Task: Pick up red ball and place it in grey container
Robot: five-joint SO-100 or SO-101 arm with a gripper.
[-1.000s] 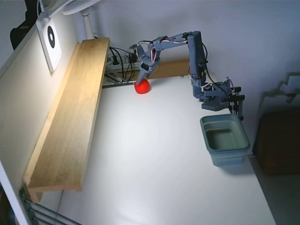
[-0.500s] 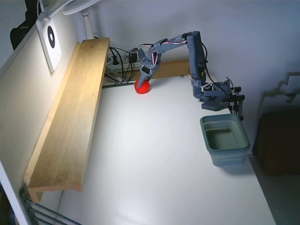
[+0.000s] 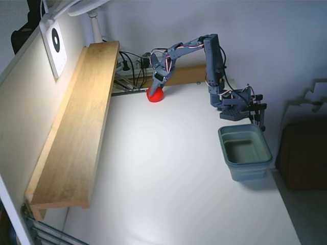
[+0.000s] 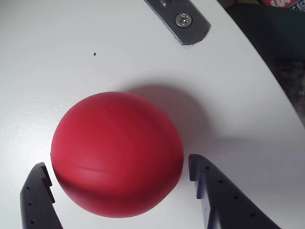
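The red ball (image 3: pixel 155 95) rests on the white table at the far side, near the wooden shelf's end. In the wrist view the ball (image 4: pixel 116 152) fills the middle, lying between my two dark fingers (image 4: pixel 38 195), one on each side. My gripper (image 3: pixel 157 88) is lowered over the ball with its jaws spread around it; I see small gaps on both sides, so it is open. The grey container (image 3: pixel 245 151) stands empty on the table's right side, well away from the ball.
A long wooden shelf (image 3: pixel 82 122) runs along the left of the table. Cables (image 3: pixel 133 66) lie behind the ball. The arm's base (image 3: pixel 240 107) stands just behind the container. A metal bracket with a screw (image 4: pixel 183 20) is fixed to the table near its curved edge.
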